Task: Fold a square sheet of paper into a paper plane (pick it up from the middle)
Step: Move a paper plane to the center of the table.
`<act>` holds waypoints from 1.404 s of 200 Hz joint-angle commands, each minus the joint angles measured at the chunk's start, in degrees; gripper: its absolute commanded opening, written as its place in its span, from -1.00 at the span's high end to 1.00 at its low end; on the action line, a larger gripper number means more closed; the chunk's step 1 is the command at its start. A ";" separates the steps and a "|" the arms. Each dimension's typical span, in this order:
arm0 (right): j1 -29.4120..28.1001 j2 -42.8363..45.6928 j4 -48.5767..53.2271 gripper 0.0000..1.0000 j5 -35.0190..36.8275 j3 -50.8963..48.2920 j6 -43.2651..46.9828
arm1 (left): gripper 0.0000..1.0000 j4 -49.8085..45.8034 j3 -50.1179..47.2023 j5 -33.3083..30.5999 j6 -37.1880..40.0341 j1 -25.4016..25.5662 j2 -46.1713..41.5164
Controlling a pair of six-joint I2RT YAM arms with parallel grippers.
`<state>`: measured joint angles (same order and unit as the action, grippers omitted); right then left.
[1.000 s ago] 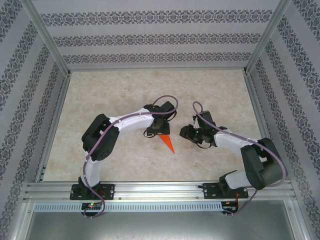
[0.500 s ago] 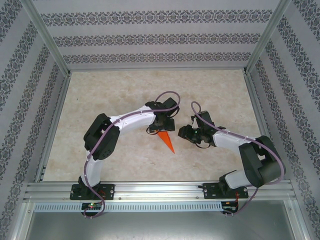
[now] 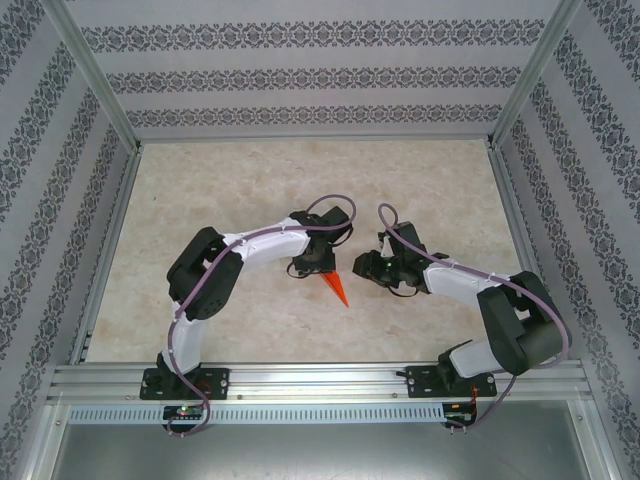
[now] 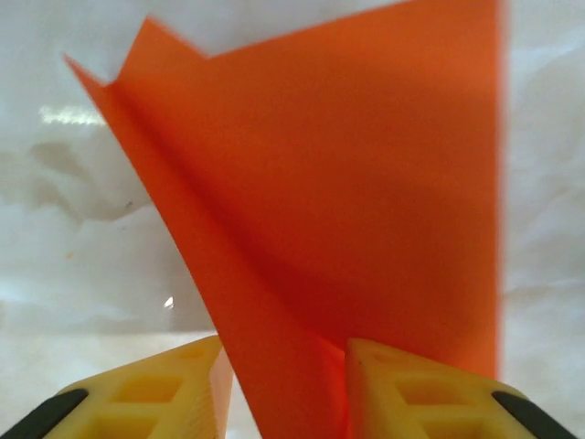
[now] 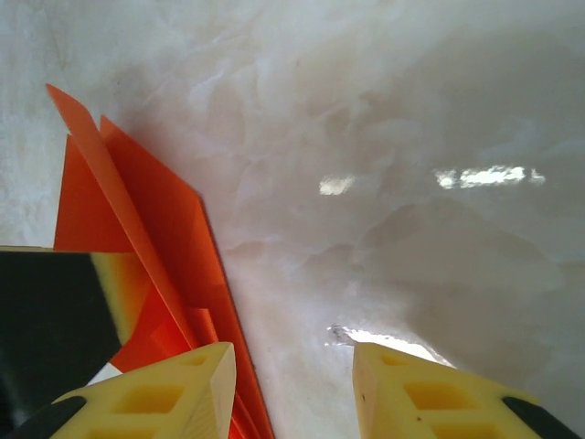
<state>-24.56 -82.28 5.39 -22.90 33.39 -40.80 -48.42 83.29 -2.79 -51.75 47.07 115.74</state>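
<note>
Now that my left gripper (image 4: 283,352) is closing in to pinch the paper plane (image 4: 366,183), right gripper (image 5: 291,355) spread just beside, I reckon the lift's on

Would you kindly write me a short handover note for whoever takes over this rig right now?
Left gripper: jaws on either side of the paper plane, at its folded spine; a firm pinch cannot be confirmed.
Right gripper: open, holding nothing, close beside the plane's edge.
Plane: mid-table, between the two grippers.
Done: sheet already folded into a pointed dart.
Left: probably secure the grip, then check the creases.
</note>
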 commanded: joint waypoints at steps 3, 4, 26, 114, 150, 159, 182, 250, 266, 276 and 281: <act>-2.24 -0.51 -0.45 0.21 -0.12 2.65 1.64 | 0.35 5.28 -6.03 -2.29 -1.03 0.83 -7.41; -2.29 -0.51 -0.33 0.22 0.01 2.69 1.71 | 0.36 5.58 -6.34 -2.39 -1.14 0.83 -7.66; -4.62 -0.76 0.54 0.20 1.33 3.86 3.45 | 0.45 13.01 -13.95 -2.90 -2.28 0.74 -14.09; -8.31 -6.27 1.62 0.14 0.38 7.66 7.34 | 0.83 15.34 -16.07 -0.25 -1.00 0.48 -12.30; -8.39 -8.55 -2.23 0.10 -5.19 7.18 7.28 | 0.84 15.03 -16.19 -0.20 -0.46 0.39 -12.24; -8.40 -8.74 -3.93 0.09 -6.34 6.75 7.03 | 0.84 15.02 -16.19 -0.10 -0.33 0.39 -12.13; -8.49 -8.83 -5.43 0.08 -7.70 6.43 7.23 | 0.85 14.94 -16.30 0.06 -0.51 0.36 -12.12; -8.63 -12.11 -3.94 0.08 -9.25 8.80 10.03 | 0.84 14.01 -15.87 0.13 -0.46 0.22 -12.21; -9.01 -11.54 -4.74 0.08 -10.44 8.35 10.08 | 0.84 13.81 -15.87 0.08 -0.37 0.22 -12.21; -9.10 -10.79 -4.84 0.08 -10.63 8.01 10.18 | 0.84 13.84 -15.94 0.03 -0.37 0.24 -12.30; -9.08 -10.51 -4.78 0.08 -10.74 7.85 10.33 | 0.84 13.80 -15.95 0.02 -0.36 0.22 -12.30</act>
<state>-32.88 -93.91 2.31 -31.24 40.69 -32.53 -35.14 67.64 -3.31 -52.82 47.05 103.24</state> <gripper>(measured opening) 0.461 0.082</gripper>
